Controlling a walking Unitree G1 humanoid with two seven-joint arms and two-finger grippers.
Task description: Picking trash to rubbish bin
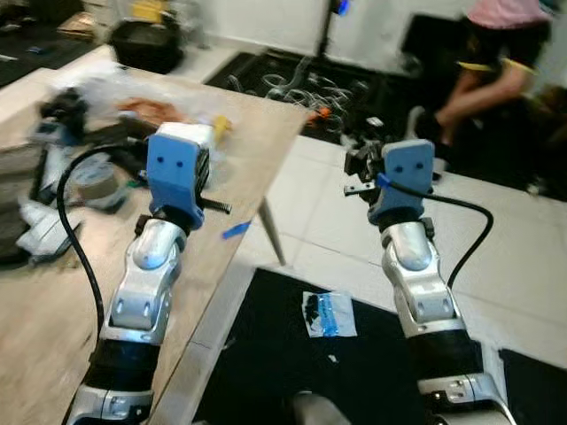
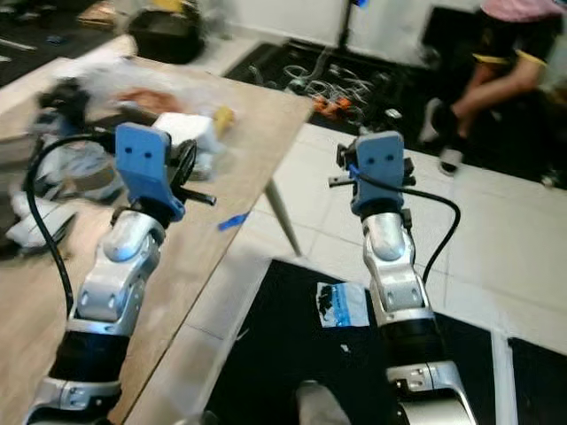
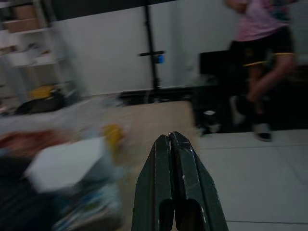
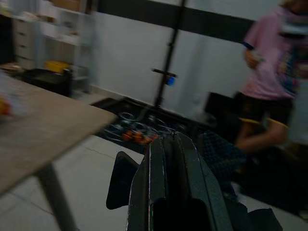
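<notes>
White wrapper [image 1: 329, 314] lies on floor below right claw [image 4: 169, 144]

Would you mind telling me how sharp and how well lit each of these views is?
Left eye view: bright, but motion-blurred on the clutter at the far end of the wooden table; the blue-and-white wrapper on the floor reads fairly crisp. Right eye view: much the same. Left wrist view: dim, background smeared, the left end effector sharper. Right wrist view: dark, the person blurred.
</notes>
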